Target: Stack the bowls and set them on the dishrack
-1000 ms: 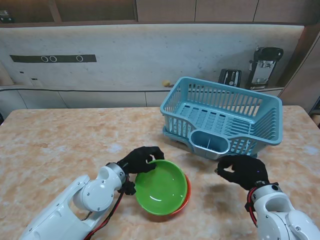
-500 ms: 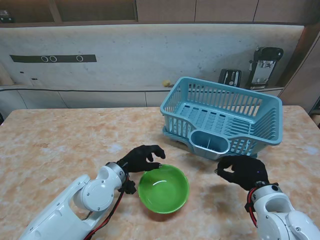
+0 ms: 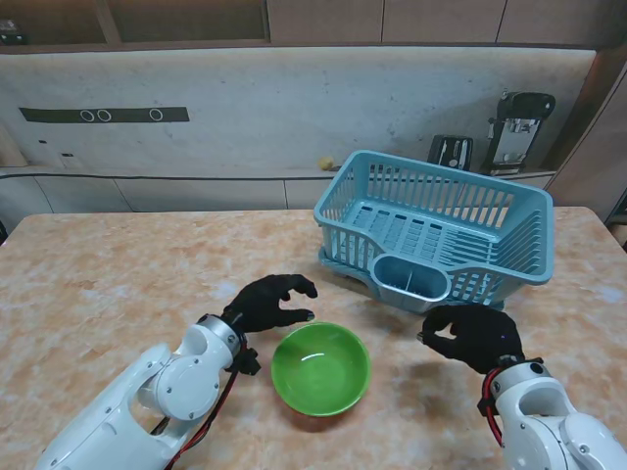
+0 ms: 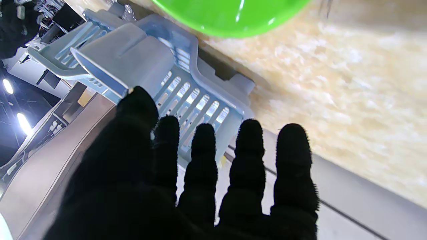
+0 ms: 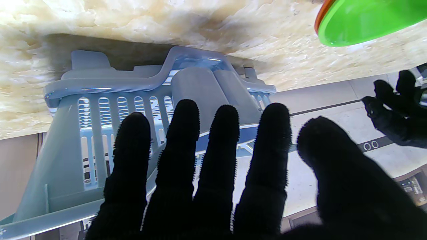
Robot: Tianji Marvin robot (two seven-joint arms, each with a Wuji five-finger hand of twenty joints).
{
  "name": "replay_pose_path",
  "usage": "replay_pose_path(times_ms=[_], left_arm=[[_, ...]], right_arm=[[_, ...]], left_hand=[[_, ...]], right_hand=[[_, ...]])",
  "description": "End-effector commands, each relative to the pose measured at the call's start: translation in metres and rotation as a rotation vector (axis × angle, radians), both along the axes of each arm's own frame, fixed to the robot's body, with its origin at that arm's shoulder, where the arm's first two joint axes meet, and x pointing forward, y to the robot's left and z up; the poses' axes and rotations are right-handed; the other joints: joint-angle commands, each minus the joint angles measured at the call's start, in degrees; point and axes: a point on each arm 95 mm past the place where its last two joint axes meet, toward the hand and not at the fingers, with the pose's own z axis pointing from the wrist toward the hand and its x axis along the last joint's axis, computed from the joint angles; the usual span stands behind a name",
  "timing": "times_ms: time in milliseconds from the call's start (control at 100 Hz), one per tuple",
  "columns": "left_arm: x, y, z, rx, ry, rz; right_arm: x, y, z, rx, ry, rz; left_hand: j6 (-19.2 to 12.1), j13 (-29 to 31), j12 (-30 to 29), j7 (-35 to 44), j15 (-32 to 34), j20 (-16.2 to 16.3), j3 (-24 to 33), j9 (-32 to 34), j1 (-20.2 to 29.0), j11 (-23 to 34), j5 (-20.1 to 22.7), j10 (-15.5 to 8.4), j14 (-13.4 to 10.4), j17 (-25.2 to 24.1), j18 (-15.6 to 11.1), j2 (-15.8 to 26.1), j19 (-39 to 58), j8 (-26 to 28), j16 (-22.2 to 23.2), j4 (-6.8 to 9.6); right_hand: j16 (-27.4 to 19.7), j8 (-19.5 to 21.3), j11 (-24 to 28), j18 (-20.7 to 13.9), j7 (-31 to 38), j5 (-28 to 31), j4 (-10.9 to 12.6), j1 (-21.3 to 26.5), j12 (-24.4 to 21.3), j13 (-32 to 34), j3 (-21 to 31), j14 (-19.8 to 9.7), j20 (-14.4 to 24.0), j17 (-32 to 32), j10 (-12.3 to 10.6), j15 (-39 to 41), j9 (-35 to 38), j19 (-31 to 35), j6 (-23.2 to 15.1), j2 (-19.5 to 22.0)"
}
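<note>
The green bowl (image 3: 320, 368) sits nested in an orange bowl (image 5: 321, 20) on the table, nearer to me than the blue dishrack (image 3: 436, 230). The left hand (image 3: 266, 304) hovers just beside the rim, fingers spread, holding nothing; the right hand (image 3: 472, 337) is loosely curled, empty. Grip both rims together so the stack lifts level.

Left hand (image 3: 266, 304) and right hand (image 3: 474, 336) both empty, fingers loosely spread.
</note>
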Motion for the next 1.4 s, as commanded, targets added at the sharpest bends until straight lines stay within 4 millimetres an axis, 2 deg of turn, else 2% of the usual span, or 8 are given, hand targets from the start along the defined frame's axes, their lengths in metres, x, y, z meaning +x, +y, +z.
replay_pose_path(times_ms=[0,70,90,140,460,710,1040,1390], left_arm=[[-0.005,0.000,0.009,-0.002,-0.027,0.009],[-0.009,0.002,0.015,0.017,-0.062,0.029],[-0.010,0.003,0.017,0.023,-0.071,0.034],[-0.013,0.005,0.020,0.036,-0.092,0.047],[-0.037,0.015,0.034,0.078,-0.160,0.137],[-0.055,0.020,0.042,0.075,-0.213,0.223],[-0.072,0.023,0.041,0.091,-0.259,0.296],[-0.078,0.033,0.033,0.100,-0.243,0.371]], right_arm=[[-0.003,0.006,-0.003,0.013,0.021,0.028],[-0.001,0.008,-0.003,0.021,0.024,0.042],[-0.001,0.008,-0.004,0.024,0.026,0.047],[0.000,0.010,-0.004,0.031,0.029,0.058],[0.007,0.022,-0.016,0.003,0.111,0.145],[0.012,0.036,-0.031,-0.018,0.172,0.205],[0.021,0.057,-0.050,-0.035,0.222,0.204],[0.031,0.074,-0.061,-0.024,0.267,0.162]], left_hand=[[-2.12,0.61,-1.32,-0.90,-0.74,0.91,-3.70,1.69,2.37,-1.16,1.72,-1.43,-0.20,-0.75,1.59,1.87,-0.61,-1.01,-1.01,1.48],[-2.71,1.13,-1.44,-0.45,-0.83,0.82,-4.47,2.60,2.72,-1.24,2.81,-1.89,-0.39,-0.97,1.60,1.50,-0.83,-0.95,-1.12,1.23],[-2.89,1.34,-1.62,0.23,-1.01,0.73,-13.54,2.96,7.42,-1.41,2.87,-2.05,-0.39,-1.10,1.65,3.82,-0.97,-1.49,-1.30,2.45],[-3.21,1.73,-1.64,0.91,-0.96,0.64,-16.64,3.68,9.13,-1.33,3.59,-2.03,-0.32,-1.27,1.54,4.30,-1.15,-1.33,-1.33,2.78],[-4.12,2.57,-2.33,1.39,-1.15,0.53,-17.73,4.44,9.27,-2.65,4.69,-1.74,0.09,-1.58,1.39,5.22,-1.42,-1.60,-1.39,2.28],[-4.15,2.12,-2.96,-0.45,-1.81,0.45,-18.13,4.44,8.65,-3.91,4.57,-1.44,0.44,-2.38,1.31,6.24,-1.76,-2.51,-1.58,2.27],[-4.45,2.00,-3.18,-2.04,-2.24,0.27,-18.35,4.55,8.02,-4.75,4.65,-0.41,0.99,-2.70,1.39,6.77,-2.23,-1.62,-1.67,2.27],[-4.49,1.96,-2.78,-1.48,-1.80,0.31,-18.22,4.58,7.99,-4.74,4.91,-0.52,1.58,-2.97,1.41,6.46,-2.23,-0.08,-1.10,2.40]], right_hand=[[0.40,0.27,0.36,0.14,0.65,0.53,0.80,-0.65,0.64,0.23,-0.50,-0.80,-0.37,-0.49,-0.47,-0.49,0.71,-0.33,-0.89,1.51],[0.39,0.20,0.32,0.15,0.55,0.38,0.81,-0.60,0.62,0.25,-0.51,-0.78,-0.39,-0.45,-0.52,-0.50,0.63,-0.35,-0.76,1.47],[0.39,0.18,0.30,0.15,0.53,0.35,0.80,-0.62,0.61,0.25,-0.52,-0.78,-0.40,-0.45,-0.49,-0.51,0.61,-0.35,-0.74,1.47],[0.31,0.04,0.16,0.15,0.29,-0.09,0.79,-0.63,0.55,-0.04,-0.53,-0.75,-0.43,-0.45,-0.37,-0.70,0.36,-0.41,-0.49,1.48],[-1.43,-0.57,-3.07,0.46,-4.08,-3.68,1.00,-2.19,-1.22,-2.23,-0.58,-0.35,-1.11,-1.18,1.05,-4.23,-3.63,-2.06,3.89,2.43],[-4.87,4.77,-7.12,1.31,-19.09,-6.42,4.34,-6.82,-4.72,-6.51,-3.55,1.09,-1.64,-3.68,4.53,-10.09,-10.26,-5.84,12.94,7.38],[-6.94,4.48,-8.70,1.67,-26.96,-11.62,2.45,-18.07,-6.55,-10.80,-1.17,3.40,-2.33,-5.29,9.75,-12.96,-17.38,-7.59,22.43,6.55],[-6.98,4.15,-7.63,1.64,-29.16,-12.69,1.86,-22.29,-6.12,-11.95,-0.07,4.50,-2.75,-5.75,11.76,-12.57,-20.25,-6.87,25.51,6.93]])
